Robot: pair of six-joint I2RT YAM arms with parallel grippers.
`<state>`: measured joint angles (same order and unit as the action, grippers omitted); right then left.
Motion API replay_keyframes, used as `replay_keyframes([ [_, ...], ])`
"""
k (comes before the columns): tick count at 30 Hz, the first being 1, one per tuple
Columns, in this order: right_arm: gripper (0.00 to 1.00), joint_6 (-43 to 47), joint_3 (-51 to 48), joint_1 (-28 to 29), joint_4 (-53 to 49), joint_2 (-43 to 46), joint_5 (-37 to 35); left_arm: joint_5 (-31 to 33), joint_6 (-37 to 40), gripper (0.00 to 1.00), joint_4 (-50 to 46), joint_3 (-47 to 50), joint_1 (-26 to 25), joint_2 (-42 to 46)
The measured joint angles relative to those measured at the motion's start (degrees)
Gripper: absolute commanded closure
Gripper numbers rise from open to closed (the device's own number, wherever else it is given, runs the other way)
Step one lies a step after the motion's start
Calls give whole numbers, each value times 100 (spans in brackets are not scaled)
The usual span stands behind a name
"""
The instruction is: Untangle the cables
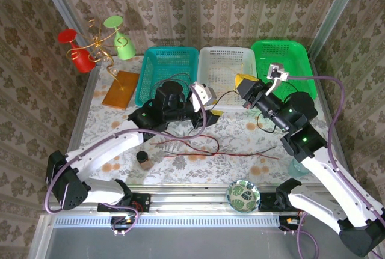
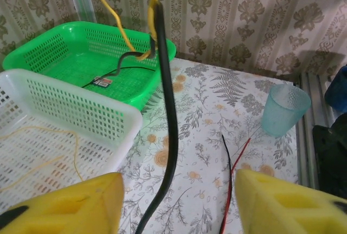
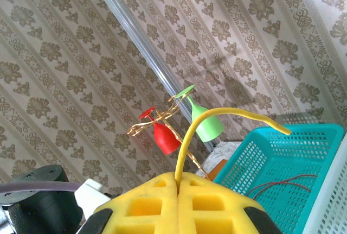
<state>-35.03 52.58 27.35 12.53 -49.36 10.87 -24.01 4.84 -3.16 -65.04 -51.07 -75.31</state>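
From above, find red cables sprawled on the table between the arms. Through the left wrist, see left gripper released, pads apart, black cable hanging between them (touching neither), green basket behind. Through the right wrist, see right gripper clenched on yellow cable, arcing toward the teal basket.

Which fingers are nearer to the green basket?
Right. The right fingers are just left of the green basket, over the white basket; the left fingers are farther left, in front of it.
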Motion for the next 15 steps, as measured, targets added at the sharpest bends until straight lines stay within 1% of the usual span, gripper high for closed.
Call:
replay_keyframes([
  [3,100,-76,0,-13,57,-15,0,76,-22,84,66,0,-28,-46],
  [4,100,-92,0,-24,66,-15,0,125,-24,89,83,0,-31,-46],
  [6,100,-111,0,-72,90,-13,0,214,-39,94,111,0,-35,-44],
  [7,100,-122,0,-111,101,-13,0,284,-28,99,111,0,-33,-37],
  [11,100,-142,0,-295,101,-13,-2,551,-24,100,105,2,-35,74],
  [15,100,-149,-9,-387,105,-13,-2,804,-17,100,103,13,-39,396],
])
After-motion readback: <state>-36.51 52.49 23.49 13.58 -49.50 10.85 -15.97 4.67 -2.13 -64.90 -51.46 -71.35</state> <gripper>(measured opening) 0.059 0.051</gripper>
